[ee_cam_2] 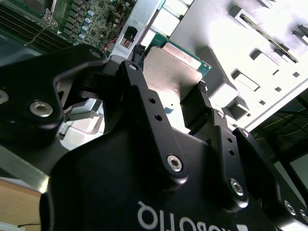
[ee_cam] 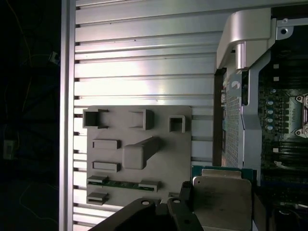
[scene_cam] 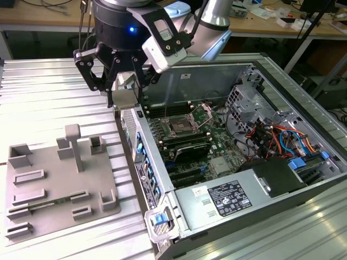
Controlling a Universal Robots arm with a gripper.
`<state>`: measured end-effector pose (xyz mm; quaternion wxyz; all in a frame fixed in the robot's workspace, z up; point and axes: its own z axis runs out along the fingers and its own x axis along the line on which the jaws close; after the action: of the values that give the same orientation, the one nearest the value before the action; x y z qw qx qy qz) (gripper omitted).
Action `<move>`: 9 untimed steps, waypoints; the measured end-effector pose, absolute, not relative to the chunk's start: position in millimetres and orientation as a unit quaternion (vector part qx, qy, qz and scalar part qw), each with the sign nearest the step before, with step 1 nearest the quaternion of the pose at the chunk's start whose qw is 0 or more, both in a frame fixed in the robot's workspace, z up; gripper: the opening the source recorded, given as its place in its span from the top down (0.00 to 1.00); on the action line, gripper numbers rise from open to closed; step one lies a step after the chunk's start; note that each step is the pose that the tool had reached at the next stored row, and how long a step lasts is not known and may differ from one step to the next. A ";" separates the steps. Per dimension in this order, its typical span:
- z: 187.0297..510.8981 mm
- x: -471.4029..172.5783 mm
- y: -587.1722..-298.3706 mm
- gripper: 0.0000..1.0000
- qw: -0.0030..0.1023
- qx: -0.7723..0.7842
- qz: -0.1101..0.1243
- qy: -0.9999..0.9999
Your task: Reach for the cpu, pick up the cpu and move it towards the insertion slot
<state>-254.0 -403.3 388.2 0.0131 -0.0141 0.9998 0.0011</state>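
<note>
The gripper (scene_cam: 123,97) hangs in the upper left of the exterior view, over the far end of the left wall of the open computer case (scene_cam: 162,179); its jaws pinch the cpu (ee_cam_2: 171,65) by two opposite edges; the insertion slot (scene_cam: 180,128) sits mid-frame on the board, well apart; the gray plate (scene_cam: 54,184) lies lower left.

No readable text but ROBOTIQ on the gripper, labels too small

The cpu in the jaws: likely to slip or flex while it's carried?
Probably rigid: the cpu is a flat metal-topped chip. The gripper pinches only its edges, so its smooth sides might slip. It hangs above the case wall, so a drop could damage it.
</note>
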 end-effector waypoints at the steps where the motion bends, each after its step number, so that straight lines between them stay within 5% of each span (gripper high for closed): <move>1: 388.2 -253.7 -403.3 0.45 0.013 -0.014 0.001 1.000; 9: 388.1 -251.9 -403.3 0.45 0.013 -0.014 0.001 1.000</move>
<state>-251.9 -403.3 388.1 0.0131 -0.0142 0.9998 0.0011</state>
